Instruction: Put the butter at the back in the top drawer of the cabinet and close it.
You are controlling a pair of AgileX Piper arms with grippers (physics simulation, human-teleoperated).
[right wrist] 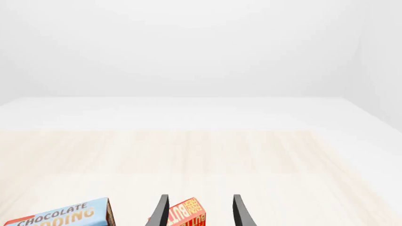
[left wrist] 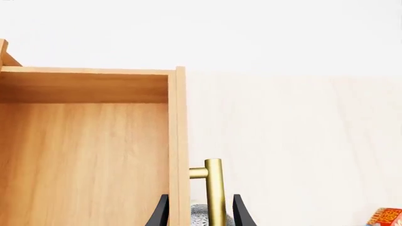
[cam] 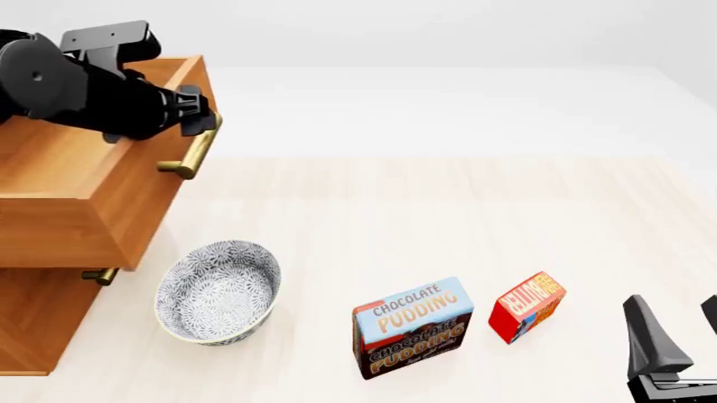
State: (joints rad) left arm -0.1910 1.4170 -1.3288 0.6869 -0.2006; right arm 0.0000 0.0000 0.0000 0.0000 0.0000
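Note:
The cabinet stands at the left with its top drawer pulled out and nothing inside it. My left gripper is open, its fingers straddling the drawer's brass handle without closing on it. The butter, a small red box with an orange end, stands on the table near the front right. My right gripper is open just right of it, nothing between its fingers. In the right wrist view the butter lies by the right gripper's left finger.
A blue-and-brown Chocolate Pudding box stands left of the butter. A patterned grey bowl sits in front of the cabinet, below the open drawer. A lower drawer's handle shows under it.

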